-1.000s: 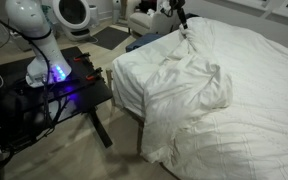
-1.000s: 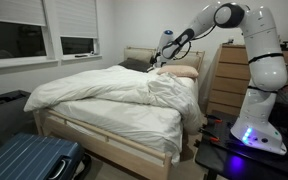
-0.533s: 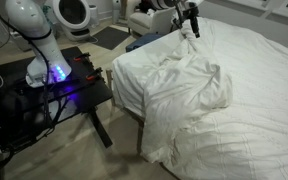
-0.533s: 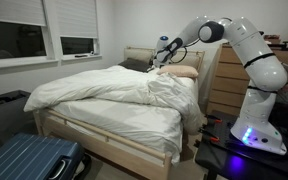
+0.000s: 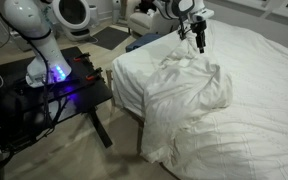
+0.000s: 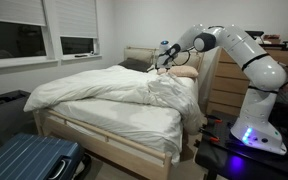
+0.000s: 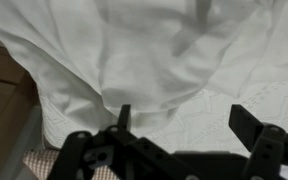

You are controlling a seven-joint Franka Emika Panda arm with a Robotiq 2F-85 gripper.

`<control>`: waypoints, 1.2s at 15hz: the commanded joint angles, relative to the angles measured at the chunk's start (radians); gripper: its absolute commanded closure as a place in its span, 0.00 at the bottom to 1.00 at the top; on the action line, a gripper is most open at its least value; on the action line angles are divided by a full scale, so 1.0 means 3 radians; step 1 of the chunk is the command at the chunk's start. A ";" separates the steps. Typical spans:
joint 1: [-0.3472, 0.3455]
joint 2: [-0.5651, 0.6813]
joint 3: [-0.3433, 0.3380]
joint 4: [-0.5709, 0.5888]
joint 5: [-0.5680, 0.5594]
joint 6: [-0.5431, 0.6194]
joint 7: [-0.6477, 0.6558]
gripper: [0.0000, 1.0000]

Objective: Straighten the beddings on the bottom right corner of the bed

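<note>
The white beddings (image 5: 184,95) lie wrinkled and bunched over the bed, with a folded-back heap near the corner closest to the robot stand; they also show in an exterior view (image 6: 114,95) and fill the wrist view (image 7: 154,50). The bed (image 6: 104,140) has a light wooden frame. My gripper (image 5: 199,42) hangs just above the beddings, past the crumpled heap, and shows near the pillows in an exterior view (image 6: 162,66). In the wrist view its two black fingers (image 7: 182,122) are spread wide apart with nothing between them, above a fold of fabric.
The black robot stand (image 5: 59,90) with a blue light is beside the bed. A wooden dresser (image 6: 229,80) stands behind the arm. A blue suitcase (image 6: 29,160) lies on the floor at the bed's foot. A beige pillow (image 6: 182,71) lies at the headboard.
The arm has swung the gripper further over the bed and lowered it toward the beddings. The beddings have not moved.
</note>
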 commanded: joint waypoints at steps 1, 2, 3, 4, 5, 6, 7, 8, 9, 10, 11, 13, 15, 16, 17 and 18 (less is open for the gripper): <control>-0.0081 0.0193 -0.0092 0.0243 0.0017 -0.0265 0.0221 0.00; -0.0084 0.0226 -0.0134 0.0239 0.0019 -0.0277 0.0283 0.00; -0.0102 0.0259 -0.0153 0.0255 0.0022 -0.0309 0.0331 0.00; -0.0118 0.0302 -0.0176 0.0268 0.0030 -0.0311 0.0400 0.00; -0.0129 0.0337 -0.0195 0.0280 0.0032 -0.0318 0.0456 0.00; -0.0141 0.0365 -0.0206 0.0285 0.0032 -0.0321 0.0509 0.00; -0.0158 0.0384 -0.0197 0.0294 0.0038 -0.0343 0.0525 0.00; -0.0175 0.0392 -0.0178 0.0297 0.0043 -0.0408 0.0527 0.00; -0.0188 0.0403 -0.0163 0.0302 0.0045 -0.0462 0.0516 0.00; -0.0196 0.0404 -0.0146 0.0298 0.0053 -0.0562 0.0506 0.00; -0.0198 0.0401 -0.0136 0.0296 0.0055 -0.0664 0.0496 0.00; -0.0194 0.0409 -0.0136 0.0281 0.0050 -0.0824 0.0495 0.00; -0.0204 0.0414 -0.0131 0.0279 0.0055 -0.0982 0.0494 0.00; -0.0211 0.0418 -0.0129 0.0279 0.0057 -0.1046 0.0490 0.00; -0.0214 0.0421 -0.0139 0.0254 0.0054 -0.1061 0.0507 0.00; -0.0217 0.0428 -0.0145 0.0246 0.0048 -0.1078 0.0513 0.00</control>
